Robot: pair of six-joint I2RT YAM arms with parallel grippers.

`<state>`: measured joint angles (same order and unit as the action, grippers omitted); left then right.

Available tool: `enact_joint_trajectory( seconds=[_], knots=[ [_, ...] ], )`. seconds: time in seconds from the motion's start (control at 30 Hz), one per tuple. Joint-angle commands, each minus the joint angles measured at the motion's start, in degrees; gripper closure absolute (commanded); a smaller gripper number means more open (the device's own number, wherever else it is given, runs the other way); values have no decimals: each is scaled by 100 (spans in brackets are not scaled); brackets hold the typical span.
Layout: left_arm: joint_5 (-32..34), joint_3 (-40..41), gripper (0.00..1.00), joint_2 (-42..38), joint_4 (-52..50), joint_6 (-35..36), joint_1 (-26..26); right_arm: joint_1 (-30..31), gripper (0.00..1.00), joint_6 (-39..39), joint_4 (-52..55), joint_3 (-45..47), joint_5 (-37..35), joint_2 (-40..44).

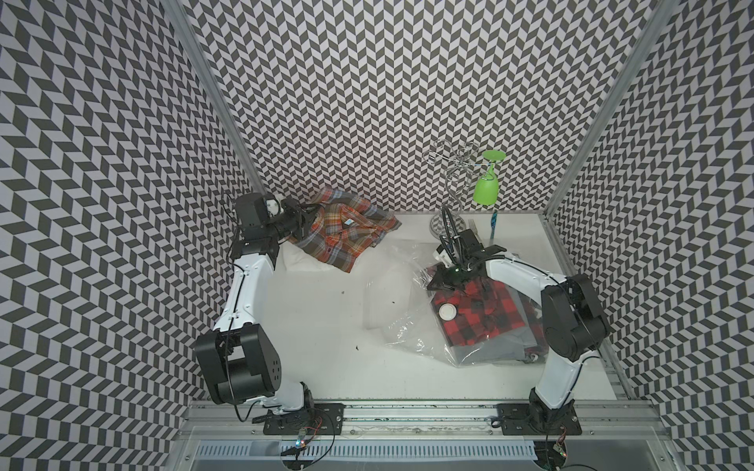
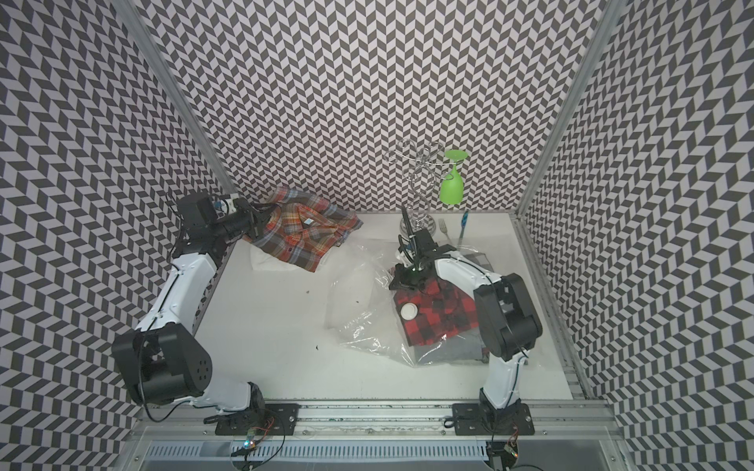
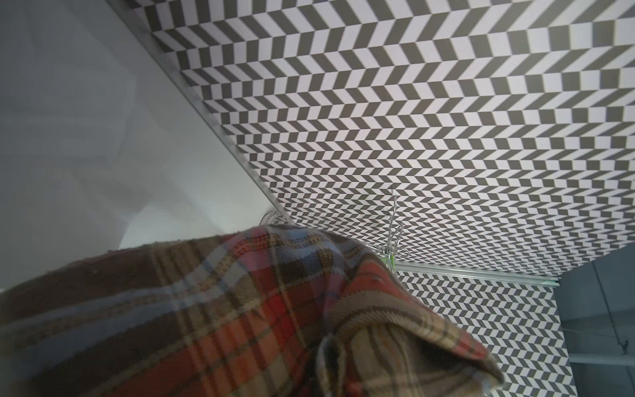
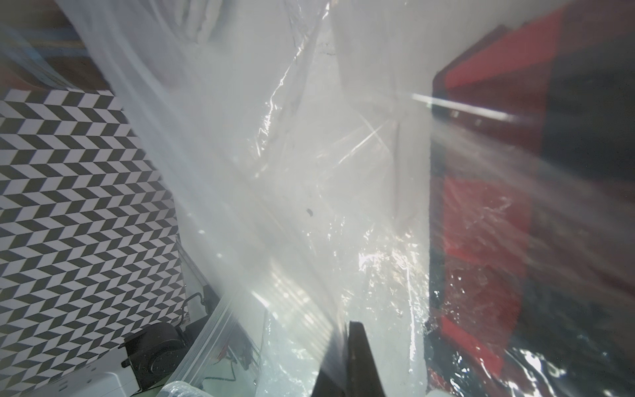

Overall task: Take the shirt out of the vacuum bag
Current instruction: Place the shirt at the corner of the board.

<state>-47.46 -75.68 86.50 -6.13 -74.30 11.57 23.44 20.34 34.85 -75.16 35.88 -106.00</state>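
We see the left hand [image 1: 302, 222] clamped tight on the orange plaid shirt [image 1: 347, 230], out of the bag at the tabletop's [image 1: 310, 346] far left corner. The right hand [image 1: 442, 283] pinches the clear vacuum bag [image 1: 402, 326] near its middle, and a red checked shirt [image 1: 485, 314] lies inside it.

Far left, the plaid shirt [image 1: 347, 228] is orange, brown and pale blue. On the right, the clear vacuum bag [image 1: 402, 285] shows a red-and-black checked shirt [image 1: 485, 310], grey cloth [image 1: 489, 351] and 1 white valve [image 1: 447, 312]. The walls [image 1: 367, 81] are black-and-white chevrons, the table [image 1: 318, 326] white, the far glass [image 1: 486, 191] bright green.
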Motion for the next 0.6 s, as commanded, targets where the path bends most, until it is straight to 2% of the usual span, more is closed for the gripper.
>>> enact_joint_trajectory(
  seconds=[0.0, 0.57],
  knots=[
    [43, -35, 100, -201, 759, -270, -81, -9, 100, -120, -251, 19, 57, -75],
    [298, 28, 100, 365, 1070, -440, -173, -41, 100, -150, -323, 57, 96, -98]
  ],
)
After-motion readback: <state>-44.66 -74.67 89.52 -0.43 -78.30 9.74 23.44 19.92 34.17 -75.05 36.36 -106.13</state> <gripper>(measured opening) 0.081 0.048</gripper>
